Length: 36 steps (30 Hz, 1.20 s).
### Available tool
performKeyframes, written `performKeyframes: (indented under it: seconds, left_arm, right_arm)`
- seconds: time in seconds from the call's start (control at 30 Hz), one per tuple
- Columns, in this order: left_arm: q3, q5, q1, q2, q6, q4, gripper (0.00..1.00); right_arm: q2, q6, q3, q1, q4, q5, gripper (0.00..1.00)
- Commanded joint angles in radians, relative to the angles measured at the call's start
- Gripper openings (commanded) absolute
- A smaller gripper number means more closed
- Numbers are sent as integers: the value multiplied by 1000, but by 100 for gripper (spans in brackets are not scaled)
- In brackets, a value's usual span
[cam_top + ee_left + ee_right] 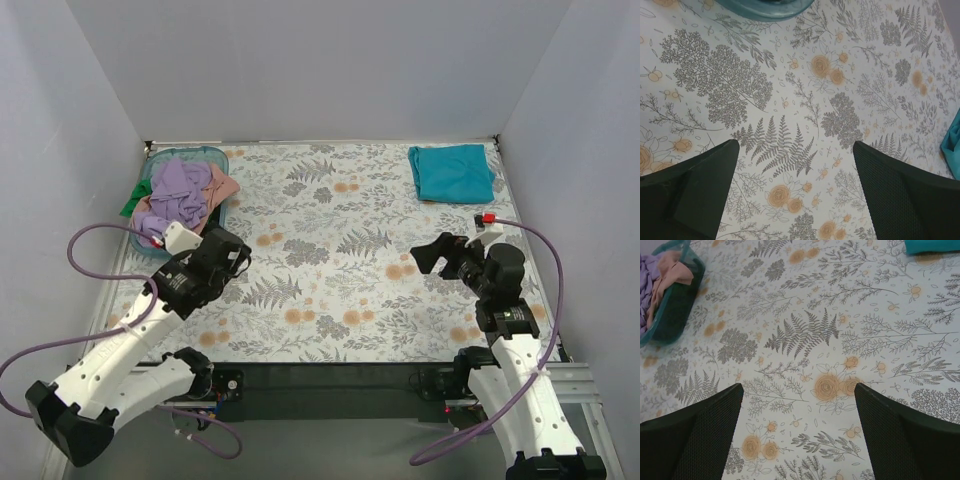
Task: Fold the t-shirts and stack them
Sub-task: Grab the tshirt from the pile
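Note:
A folded teal t-shirt (452, 172) lies flat at the far right of the table; its edge shows in the right wrist view (932, 245) and in the left wrist view (952, 142). A lavender-purple t-shirt (178, 193), a salmon-pink one (224, 186) and a green one (133, 200) lie crumpled in the blue-green basket (214, 153) at the far left. My left gripper (238, 262) is open and empty just right of the basket, above the cloth-covered table. My right gripper (432, 255) is open and empty at mid-right, below the teal shirt.
A floral-patterned cloth (330, 250) covers the table. The basket also shows in the right wrist view (670, 310) with purple and pink cloth inside, and its rim shows in the left wrist view (765, 7). White walls enclose three sides.

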Motion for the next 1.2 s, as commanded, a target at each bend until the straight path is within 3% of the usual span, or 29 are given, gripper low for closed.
performKeyframes:
  seconds: [0.0, 0.13, 0.2, 0.37, 0.47, 0.6, 0.87, 0.97, 1.0, 1.07, 1.17]
  left_arm:
    - [110, -106, 32, 76, -17, -5, 98]
    - [234, -28, 202, 238, 203, 145, 98]
    - [290, -17, 339, 336, 300, 209, 98]
    - [387, 89, 567, 501, 435, 410, 98]
    - [513, 155, 603, 645, 507, 438, 98]
    - [606, 66, 612, 789, 535, 435, 98]
    - [738, 48, 621, 1002, 540, 332, 97]
    - [772, 15, 621, 1050, 515, 257, 84]
    - [776, 11, 621, 1070, 495, 225, 71]
    - [784, 12, 656, 1084, 477, 200, 58]
    - [783, 26, 661, 1086, 472, 187, 29]
  right_arm:
    - [-8, -14, 43, -2, -14, 50, 98]
    - [21, 10, 38, -1, -34, 48, 98]
    - [38, 0, 35, -1, -45, 21, 98]
    - [60, -25, 8, -1, -43, -28, 98]
    - [60, -26, 1, -2, -40, -1, 98]
    - [64, -43, -5, -2, -40, 48, 98]
    - [81, -46, -15, -4, -40, 84, 98]
    - [86, -46, -17, -4, -40, 110, 98]
    - [90, -46, -19, -3, -40, 120, 98]
    - [96, -46, -19, -3, -41, 127, 98]
    - [107, -45, -17, -4, -45, 127, 98]
